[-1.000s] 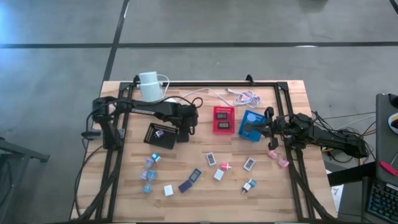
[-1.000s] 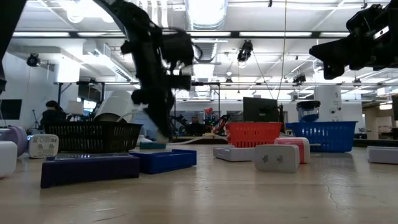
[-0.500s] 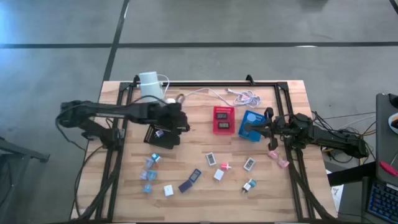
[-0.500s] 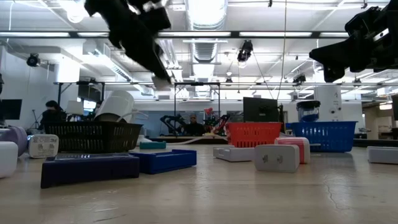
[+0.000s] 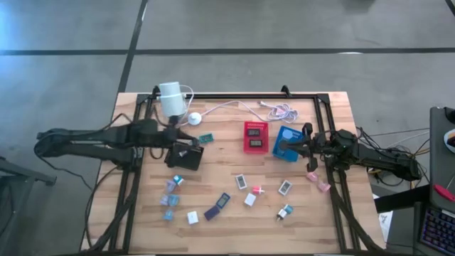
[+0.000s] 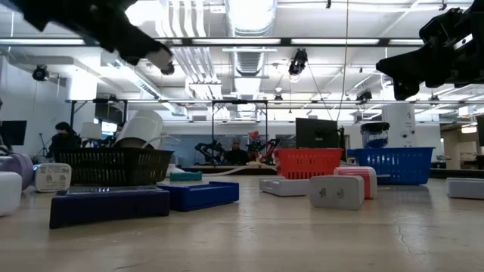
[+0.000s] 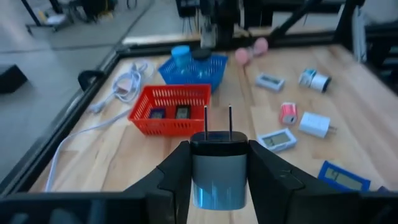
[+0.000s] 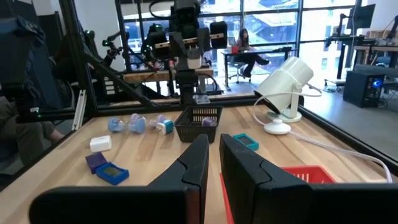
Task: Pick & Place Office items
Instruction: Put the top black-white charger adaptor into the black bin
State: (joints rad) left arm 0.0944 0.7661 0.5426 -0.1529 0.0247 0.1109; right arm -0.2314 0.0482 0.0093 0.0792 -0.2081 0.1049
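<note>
Black fingers of the left gripper [image 7: 217, 180] are clamped on a small plug adapter [image 7: 217, 168] — a grey-and-black block pinched by its two sides, its two thin metal prongs sticking up past the fingertips. In the high view this gripper [image 5: 186, 144] sits left of centre, over the upper edge of the black tray [image 5: 184, 157], with its arm reaching in from the far left of the frame.

Other office items are scattered across the wooden table [image 5: 341, 220]: a teal piece [image 5: 206, 136] just right of the black tray, a cluster of pale blue and purple pieces [image 5: 170, 192] at lower left, a dark blue flat piece [image 5: 217, 205] and a white block [image 5: 193, 217] near bottom centre, white display pieces [image 5: 242, 182] around the middle, and pink ones [image 5: 318, 181] at the right. The red tray [image 5: 255, 136] in the upper middle holds two dark items.

The right gripper [image 5: 288, 145] hangs over the blue tray [image 5: 286, 134], right of centre. In its wrist view the fingers [image 8: 198, 163] stand slightly apart — nothing between them. A white cylinder [image 5: 171, 98] with its cable stands at the upper left of the table.
</note>
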